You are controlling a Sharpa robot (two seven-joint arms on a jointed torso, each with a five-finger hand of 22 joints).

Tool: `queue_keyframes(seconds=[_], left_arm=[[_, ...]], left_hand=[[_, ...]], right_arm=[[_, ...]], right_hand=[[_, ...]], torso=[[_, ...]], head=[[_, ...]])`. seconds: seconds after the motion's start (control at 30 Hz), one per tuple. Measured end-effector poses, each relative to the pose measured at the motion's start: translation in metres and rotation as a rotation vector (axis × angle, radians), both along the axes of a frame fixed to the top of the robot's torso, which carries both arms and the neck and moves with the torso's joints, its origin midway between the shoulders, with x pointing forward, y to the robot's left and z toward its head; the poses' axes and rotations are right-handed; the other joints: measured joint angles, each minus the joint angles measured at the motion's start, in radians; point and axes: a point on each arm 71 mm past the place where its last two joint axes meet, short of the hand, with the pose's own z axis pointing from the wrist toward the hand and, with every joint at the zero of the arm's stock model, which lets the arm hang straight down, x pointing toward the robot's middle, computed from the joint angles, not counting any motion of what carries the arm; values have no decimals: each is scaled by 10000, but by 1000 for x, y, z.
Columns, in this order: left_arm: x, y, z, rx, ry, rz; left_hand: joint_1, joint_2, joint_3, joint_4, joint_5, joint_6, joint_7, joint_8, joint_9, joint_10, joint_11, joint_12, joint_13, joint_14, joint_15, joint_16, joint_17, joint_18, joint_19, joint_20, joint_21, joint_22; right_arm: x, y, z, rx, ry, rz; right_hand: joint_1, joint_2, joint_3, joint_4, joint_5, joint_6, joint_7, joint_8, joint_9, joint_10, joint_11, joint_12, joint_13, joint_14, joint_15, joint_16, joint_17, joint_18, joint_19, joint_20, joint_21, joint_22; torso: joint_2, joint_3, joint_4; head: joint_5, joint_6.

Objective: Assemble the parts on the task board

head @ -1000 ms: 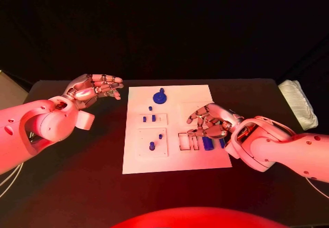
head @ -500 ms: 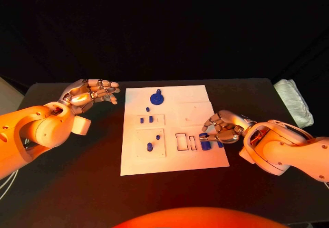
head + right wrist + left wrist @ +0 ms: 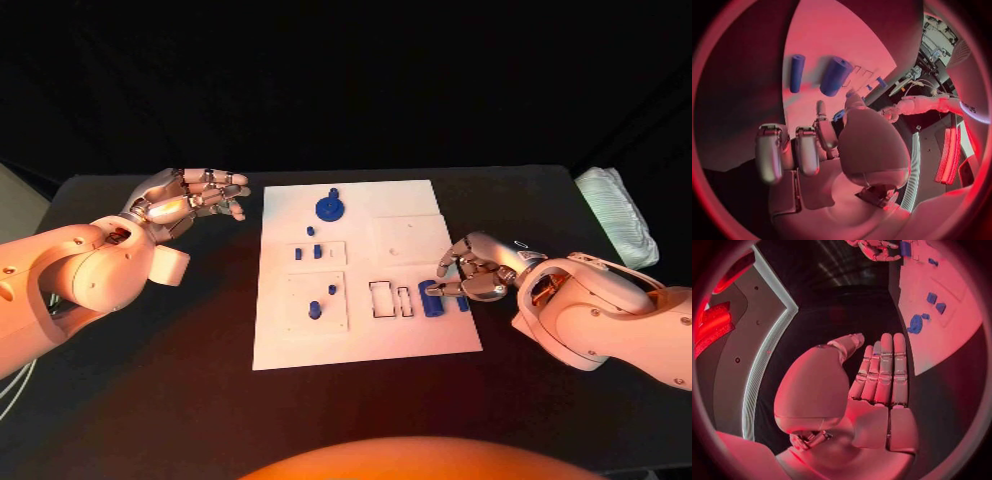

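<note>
The table [image 3: 173,400] is a flat, matte black top, and behind its far edge the room falls away into darkness. In the middle lies the white board [image 3: 361,345], a thin, smooth rectangular plate with its long side running away from the robot.

On the near half of the board, towards the left, a raised square panel carries a short blue peg [image 3: 315,311] and a smaller blue stub [image 3: 332,289]. To its right are two narrow rectangular slots [image 3: 382,298] outlined in dark lines, then a thick blue cylinder [image 3: 431,298] lying on its side, with a thinner blue rod [image 3: 463,300] just beside it near the board's right edge.

The right hand [image 3: 479,272], silver and metallic on a glossy white arm, hovers at that right edge with its fingers curled in close to the thick cylinder; they look empty, and the right wrist view shows both blue pieces lying free on the board ahead of it.

Farther off, two small blue tabs [image 3: 309,252] stand in a smaller panel, and a round blue disc [image 3: 333,207] sits near the far edge.

The left hand [image 3: 191,196] is off the board's far left corner, above the table, fingers loosely bent and apart, holding nothing.

A pale, ribbed stack [image 3: 617,228] rests at the table's right edge.
</note>
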Motion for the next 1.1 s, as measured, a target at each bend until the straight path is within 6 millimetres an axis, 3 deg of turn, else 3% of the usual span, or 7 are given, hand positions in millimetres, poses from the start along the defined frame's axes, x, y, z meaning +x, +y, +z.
queue_keyframes(seconds=[0.27, 0.87, 0.9, 0.97, 1.03, 1.07, 1.1], left_arm=[[0, 1, 0, 6, 5, 22], [0, 2, 0, 21, 28, 46], [0, 2, 0, 21, 29, 45], [0, 3, 0, 22, 31, 46], [0, 3, 0, 24, 33, 51], [0, 3, 0, 24, 34, 52], [0, 3, 0, 25, 35, 53]], left_hand=[[0, 0, 0, 0, 0, 0, -1, 0, -9, 0, 0, 0, 0, 0, 0, 0, 12, 0, 0, 0, 0, -9], [1, 0, -28, 28, 0, 0, 0, 0, -8, 0, 0, 0, 0, 0, 0, 0, 10, 0, 0, 0, 0, -8], [1, 0, -28, 28, 0, 0, -1, 0, -9, 0, 0, 0, 0, 0, 0, 0, 10, 0, 0, 0, 0, -8], [1, 0, -28, 28, 0, 0, -1, 0, -8, 0, 0, 0, 0, 0, 0, 0, 10, 0, 0, 0, 0, -8], [1, 0, -28, 28, 0, 1, 0, 0, -8, 0, 0, 0, 0, 0, 0, 0, 9, 0, 0, 0, 0, -9], [1, -1, -28, 28, 0, 1, -1, 0, -8, 0, 0, 0, 0, 0, 0, 0, 9, 0, 0, 0, 0, -13], [1, 0, -27, 28, 0, 0, -1, 0, -8, 0, 0, 0, 0, 0, 0, 0, 9, 0, 0, 0, 0, -17]], right_arm=[[-1, -1, -4, -440, 206, -10], [-1, 13, -20, -805, 970, 269], [-1, 15, -20, -795, 978, 285], [0, 16, -20, -786, 980, 292], [0, 18, -20, -762, 965, 296], [0, 19, -20, -732, 940, 312], [0, 20, -19, -703, 910, 318]], right_hand=[[-476, 23, -384, 3, -118, 0, -1, 272, 35, 81, -12, 52, 210, 36, -36, 37, -1, 0, 0, 0, 108, -1], [-789, 109, -421, -11, -113, 146, -143, 571, 107, 331, -134, 284, 518, 20, -92, 76, -3, 0, 0, -71, 222, 6], [-758, 139, -421, -11, -73, 154, -150, 585, 114, 331, -135, 285, 518, 35, -109, 76, -3, 1, 0, -71, 222, 6], [-387, 500, -234, -55, 338, 196, -186, 719, 118, 380, -184, 284, 518, 33, -113, 76, -3, -128, -1, -78, 261, 6], [264, 560, 73, -137, 1322, 201, -178, 734, 110, 383, -185, 284, 518, 35, -183, 76, -3, -159, -2, -148, 260, 5], [647, 574, 314, -164, 1223, 147, -224, 678, 16, 384, -187, 284, 518, 32, -191, 104, -4, -158, -9, -163, 260, 5], [943, 538, 607, -153, 795, 112, -227, 658, -161, 395, -198, 283, 518, 22, -237, 114, -4, -158, -1, -213, 266, 5]], torso=[[11, 3, -6], [16, 11, 0], [17, 10, 0], [17, 10, 0], [17, 9, 0], [17, 10, 0], [16, 8, 0]], head=[[-3, -31], [37, -118], [38, -120], [39, -130], [39, -135], [39, -141], [39, -144]])
